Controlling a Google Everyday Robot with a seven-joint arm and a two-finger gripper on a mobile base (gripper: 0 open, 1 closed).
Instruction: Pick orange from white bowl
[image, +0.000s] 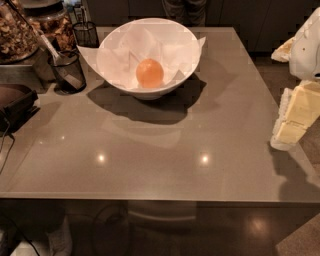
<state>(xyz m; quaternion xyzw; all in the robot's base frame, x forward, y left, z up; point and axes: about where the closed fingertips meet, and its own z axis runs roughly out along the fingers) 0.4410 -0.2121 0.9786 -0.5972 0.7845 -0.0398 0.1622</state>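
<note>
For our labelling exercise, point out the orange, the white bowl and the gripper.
orange (149, 73), camera view, middle of the fruit.
white bowl (150, 93), camera view, front outer wall.
gripper (286, 134), camera view, far right, its lower end.

Grey surface (200, 150), dim room.
We note two light glints (204, 159) on it, dark cabinets (260, 20) behind; pincer (284, 137) hangs at its right edge.

table (165, 165) grey, glossy | white bowl (150, 93) set near far edge | black mesh cups (67, 72) stood at far-left corner | gripper (286, 134) held over right edge
</note>
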